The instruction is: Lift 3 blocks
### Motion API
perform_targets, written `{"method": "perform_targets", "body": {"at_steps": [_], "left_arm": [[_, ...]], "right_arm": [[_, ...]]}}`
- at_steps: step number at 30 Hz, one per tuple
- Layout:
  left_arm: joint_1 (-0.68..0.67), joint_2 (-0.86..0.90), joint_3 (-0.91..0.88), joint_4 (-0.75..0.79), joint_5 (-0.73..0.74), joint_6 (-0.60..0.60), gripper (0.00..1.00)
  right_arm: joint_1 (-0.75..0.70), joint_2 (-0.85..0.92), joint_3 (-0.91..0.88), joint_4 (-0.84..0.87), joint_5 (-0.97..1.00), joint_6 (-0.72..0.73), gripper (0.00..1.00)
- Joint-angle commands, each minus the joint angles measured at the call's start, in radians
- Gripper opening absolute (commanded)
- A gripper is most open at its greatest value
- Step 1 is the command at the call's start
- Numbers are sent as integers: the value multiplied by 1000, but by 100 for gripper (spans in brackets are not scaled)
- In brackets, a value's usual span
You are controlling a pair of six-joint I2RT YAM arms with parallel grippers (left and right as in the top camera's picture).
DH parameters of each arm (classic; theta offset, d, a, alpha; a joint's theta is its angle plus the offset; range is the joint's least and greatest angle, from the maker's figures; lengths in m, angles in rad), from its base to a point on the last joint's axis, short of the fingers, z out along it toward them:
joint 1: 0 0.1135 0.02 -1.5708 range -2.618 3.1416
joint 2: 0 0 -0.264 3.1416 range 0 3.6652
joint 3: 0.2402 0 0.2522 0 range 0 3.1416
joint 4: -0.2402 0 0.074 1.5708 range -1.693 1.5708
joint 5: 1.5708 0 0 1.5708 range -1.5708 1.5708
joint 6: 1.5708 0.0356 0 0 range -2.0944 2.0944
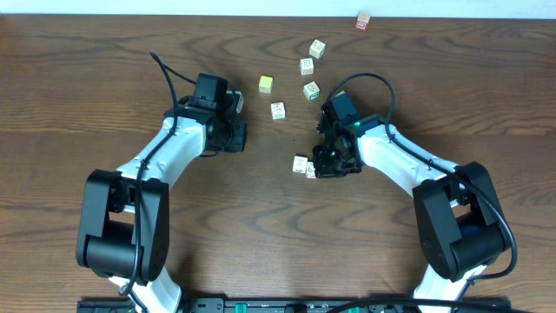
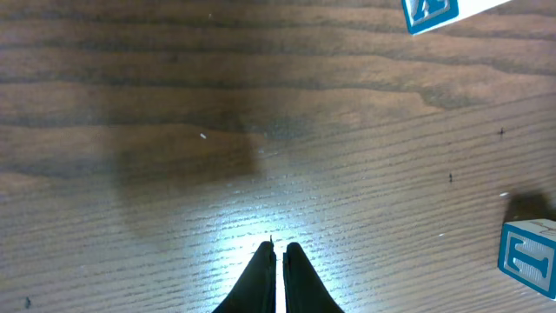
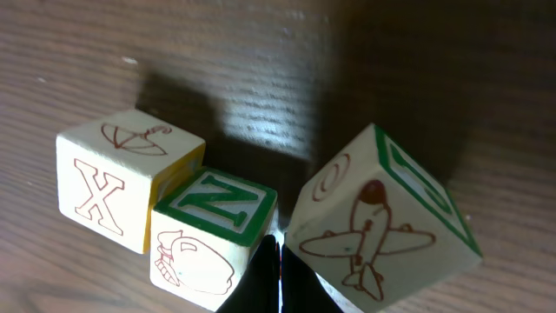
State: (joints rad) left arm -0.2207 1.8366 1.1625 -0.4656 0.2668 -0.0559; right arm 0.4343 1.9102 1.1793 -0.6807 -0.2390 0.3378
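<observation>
right gripper (image 3: 280, 276) pinched closed, holding nothing, tips at the gap between n block (image 3: 213, 228) and airplane block (image 3: 382, 228), x block (image 3: 111, 178) touching n block, left gripper (image 2: 279, 265) closed, empty, over table (image 2: 174, 130)

A dark brown wood-grain surface (image 1: 78, 78) filled nearly the whole overhead frame, its grain running left to right in long wavy bands. A thin pale strip (image 1: 174, 7) lay along the top edge. In the left wrist view, a bright glare (image 2: 252, 230) sat low at centre, with a soft shadow (image 2: 174, 165) up to its left.
</observation>
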Motion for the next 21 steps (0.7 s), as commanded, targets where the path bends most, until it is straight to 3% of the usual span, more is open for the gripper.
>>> {"method": "perform_targets", "body": {"at_steps": [1, 15, 21], "left_arm": [[1, -4, -16, -5, 13, -9, 7], [1, -4, -16, -9, 13, -9, 7], [1, -4, -16, -10, 13, -9, 7]], "right_arm": [[2, 7, -5, 18, -5, 17, 1], [2, 7, -5, -190, -4, 16, 1], [65, 7, -5, -171, -5, 17, 1]]}}
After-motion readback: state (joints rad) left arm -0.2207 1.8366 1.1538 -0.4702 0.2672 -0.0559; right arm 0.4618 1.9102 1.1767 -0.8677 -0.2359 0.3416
